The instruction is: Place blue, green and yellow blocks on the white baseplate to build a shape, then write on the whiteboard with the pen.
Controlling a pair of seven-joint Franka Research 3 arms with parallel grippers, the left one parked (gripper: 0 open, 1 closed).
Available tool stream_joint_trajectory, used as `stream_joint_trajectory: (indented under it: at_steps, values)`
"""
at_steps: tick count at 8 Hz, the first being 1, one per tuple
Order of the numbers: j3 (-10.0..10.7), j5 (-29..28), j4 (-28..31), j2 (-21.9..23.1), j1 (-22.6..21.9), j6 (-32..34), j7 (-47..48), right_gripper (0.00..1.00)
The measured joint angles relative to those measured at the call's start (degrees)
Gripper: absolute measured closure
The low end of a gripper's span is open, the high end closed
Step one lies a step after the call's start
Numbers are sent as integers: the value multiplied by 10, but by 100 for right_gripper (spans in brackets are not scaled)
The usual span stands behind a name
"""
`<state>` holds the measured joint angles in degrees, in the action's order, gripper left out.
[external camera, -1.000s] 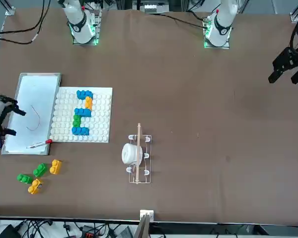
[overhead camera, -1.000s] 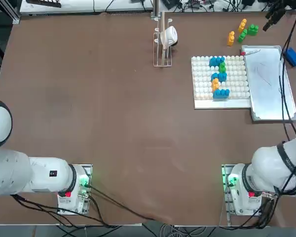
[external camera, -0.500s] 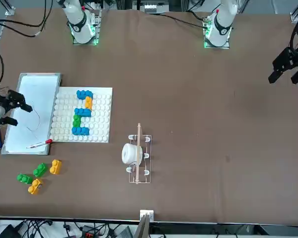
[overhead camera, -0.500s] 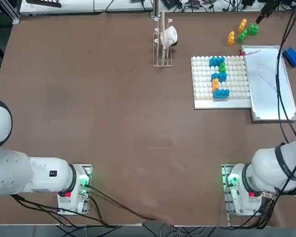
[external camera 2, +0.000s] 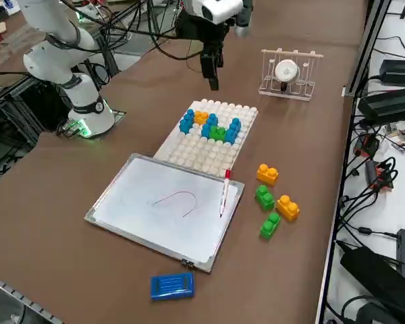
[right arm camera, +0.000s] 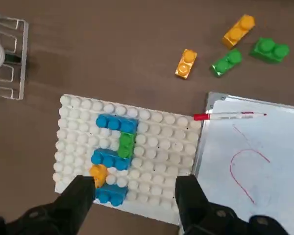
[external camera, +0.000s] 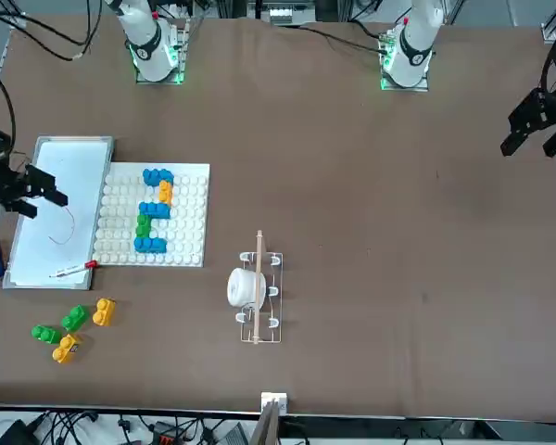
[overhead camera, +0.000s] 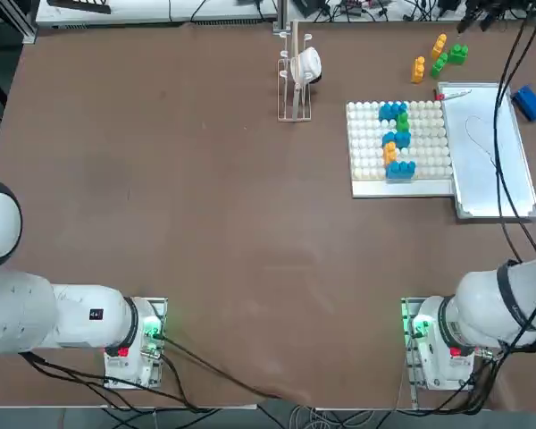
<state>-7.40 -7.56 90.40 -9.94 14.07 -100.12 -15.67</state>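
Overhead, right gripper spread, brown table

Right arm raised high above the table, its hand empty, 2 fingers spread apart.

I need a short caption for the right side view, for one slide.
Block shape finished on the white baseplate, pen resting on the marked whiteboard, open right gripper raised above the table.

1. Three blue studded plastic bricks, all on the plate.
2. Three green studded bricks: one on the plate, two loose at its 1 o'clock in the top view.
3. Three yellow-orange studded bricks, split likewise.
4. One square white studded baseplate, one silver-framed whiteboard, one red-ended white pen.
5. One right gripper, fingers apart, above the plate.
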Motion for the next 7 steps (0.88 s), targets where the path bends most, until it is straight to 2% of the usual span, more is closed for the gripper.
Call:
stream_joint_trajectory:
  at_steps: [2, 4, 7]
  values:
    - [-1, 26, 1, 23, -3, 31, 80, 0]
    - [-4, 67, -33, 30, -27, 107, 158, 0]
    - [-4, 82, -71, 30, -58, 145, 183, 0]
